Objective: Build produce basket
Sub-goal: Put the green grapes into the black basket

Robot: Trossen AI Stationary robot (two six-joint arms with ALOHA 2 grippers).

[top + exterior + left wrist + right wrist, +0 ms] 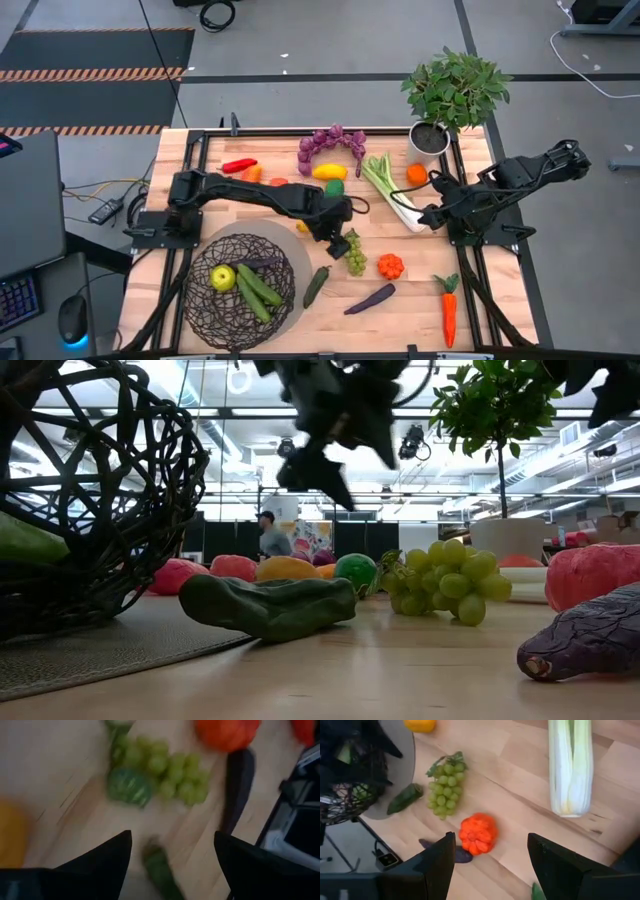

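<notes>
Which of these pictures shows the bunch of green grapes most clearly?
The right wrist view: the green grapes lie whole and unobstructed. The high view shows them small, the low view side-on, the left wrist view blurred.

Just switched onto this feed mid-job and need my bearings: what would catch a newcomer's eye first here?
The round dark wire basket at the table's near left, already holding a yellow-green apple and two green cucumbers. Next, the left gripper, open, reaching to mid-table above the bunch of green grapes. The right gripper, also open, waits by the pale green celery stalk, under the leafy potted plant.
</notes>
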